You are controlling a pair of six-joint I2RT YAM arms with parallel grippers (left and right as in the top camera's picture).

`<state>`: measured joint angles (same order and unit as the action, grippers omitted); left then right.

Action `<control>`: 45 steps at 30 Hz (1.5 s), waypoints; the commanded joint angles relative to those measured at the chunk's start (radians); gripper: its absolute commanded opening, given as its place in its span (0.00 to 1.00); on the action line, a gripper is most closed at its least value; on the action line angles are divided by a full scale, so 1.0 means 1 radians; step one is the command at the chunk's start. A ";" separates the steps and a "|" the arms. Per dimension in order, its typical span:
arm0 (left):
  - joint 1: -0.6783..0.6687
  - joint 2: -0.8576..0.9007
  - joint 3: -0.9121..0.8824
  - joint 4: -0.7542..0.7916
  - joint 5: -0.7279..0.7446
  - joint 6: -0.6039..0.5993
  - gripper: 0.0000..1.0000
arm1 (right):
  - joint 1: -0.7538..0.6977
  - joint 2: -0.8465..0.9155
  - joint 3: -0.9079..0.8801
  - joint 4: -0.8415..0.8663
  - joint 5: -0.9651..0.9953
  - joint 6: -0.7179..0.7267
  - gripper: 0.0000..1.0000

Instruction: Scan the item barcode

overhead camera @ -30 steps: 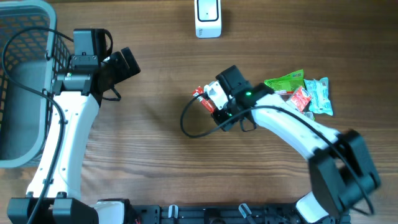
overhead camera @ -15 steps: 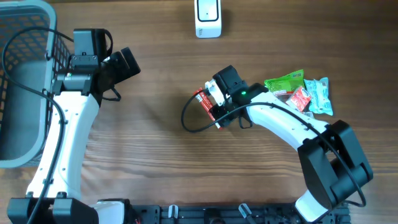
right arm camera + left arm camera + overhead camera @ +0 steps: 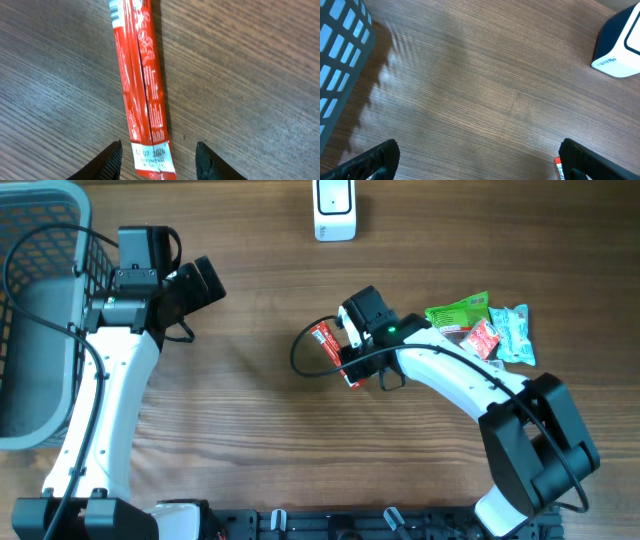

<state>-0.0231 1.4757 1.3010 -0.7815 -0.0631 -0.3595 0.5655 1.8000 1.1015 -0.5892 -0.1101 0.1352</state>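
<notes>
Right wrist: sachet (image 3: 142,75) lies flat; looks light, thin, slippery foil; right gripper (image 3: 159,159) fingers apart astride its end; pinch across width; left gripper (image 3: 477,159) fingers wide apart.

Bright even light, soft basket (image 3: 337,60) shadow on wood, crisp focus
</notes>
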 commanded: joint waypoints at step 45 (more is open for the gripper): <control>-0.457 0.497 -0.026 0.259 0.242 -0.225 0.41 | -0.393 -0.120 0.004 -0.179 -0.460 -0.123 0.64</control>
<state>-0.4664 1.9259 1.2846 -0.5327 0.2245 -0.5220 0.1692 1.6806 1.1141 -0.7780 -0.5468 0.0242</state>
